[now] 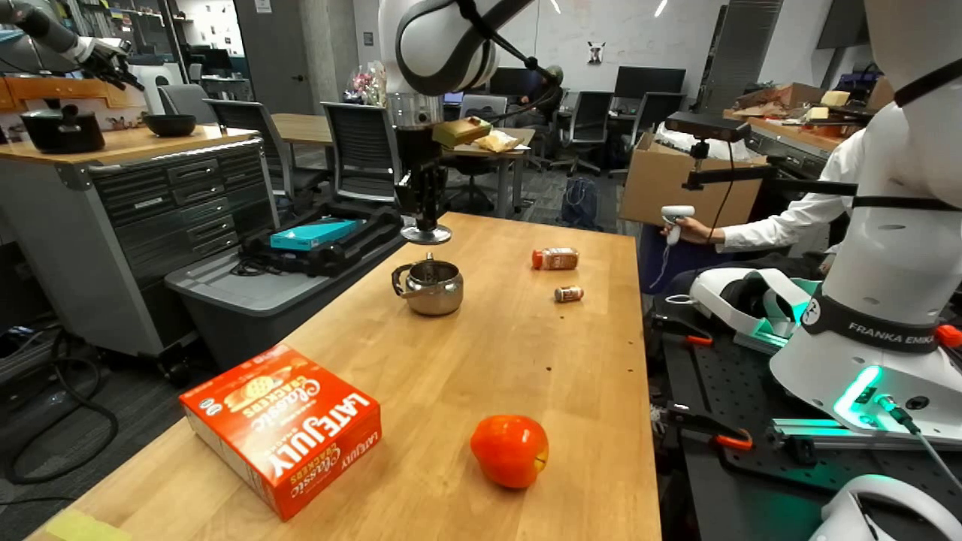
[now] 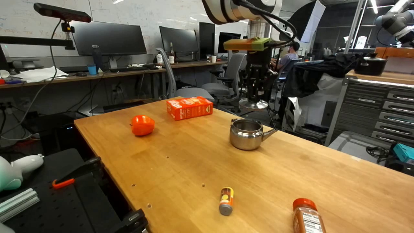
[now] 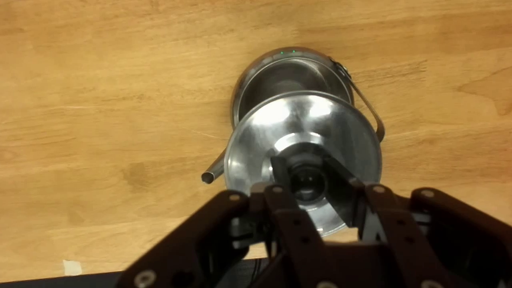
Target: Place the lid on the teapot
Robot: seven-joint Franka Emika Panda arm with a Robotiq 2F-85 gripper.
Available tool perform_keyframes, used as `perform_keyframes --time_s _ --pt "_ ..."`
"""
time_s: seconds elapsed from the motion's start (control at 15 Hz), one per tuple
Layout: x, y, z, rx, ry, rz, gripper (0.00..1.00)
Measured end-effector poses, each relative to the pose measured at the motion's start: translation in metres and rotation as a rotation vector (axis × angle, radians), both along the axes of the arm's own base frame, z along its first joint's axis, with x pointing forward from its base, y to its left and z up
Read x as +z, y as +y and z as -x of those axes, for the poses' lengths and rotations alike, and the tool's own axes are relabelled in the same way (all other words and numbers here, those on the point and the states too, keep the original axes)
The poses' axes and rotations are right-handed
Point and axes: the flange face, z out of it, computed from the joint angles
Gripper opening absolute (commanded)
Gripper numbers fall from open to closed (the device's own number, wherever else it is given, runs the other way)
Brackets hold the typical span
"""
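Observation:
The lid (image 1: 426, 234) is a shiny round metal disc, held level in the air; it shows too in an exterior view (image 2: 253, 104) and in the wrist view (image 3: 340, 128). My gripper (image 3: 306, 176) is shut on its dark knob (image 3: 308, 188). The gripper also shows in both exterior views (image 1: 425, 219) (image 2: 255, 97), pointing down. The silver teapot (image 1: 438, 295) stands upright and open-topped on the table below the lid, also in an exterior view (image 2: 245, 139). In the wrist view the lid covers the near part of the teapot (image 3: 240, 92); its spout points lower left, its handle hangs right.
On the wooden table (image 1: 481, 361) are a red cracker box (image 1: 293, 421), an orange-red ball-like fruit (image 1: 511, 451), a small can (image 1: 569, 294) and a red-capped spice bottle (image 1: 556, 259). The teapot is near the table edge, beside a grey bin (image 1: 248, 293).

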Motion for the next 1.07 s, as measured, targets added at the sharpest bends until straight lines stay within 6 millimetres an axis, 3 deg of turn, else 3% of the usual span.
perform_keyframes --time_s 1.07 --pt "-0.044 0.0 0.001 0.0 0.062 -0.002 0.07"
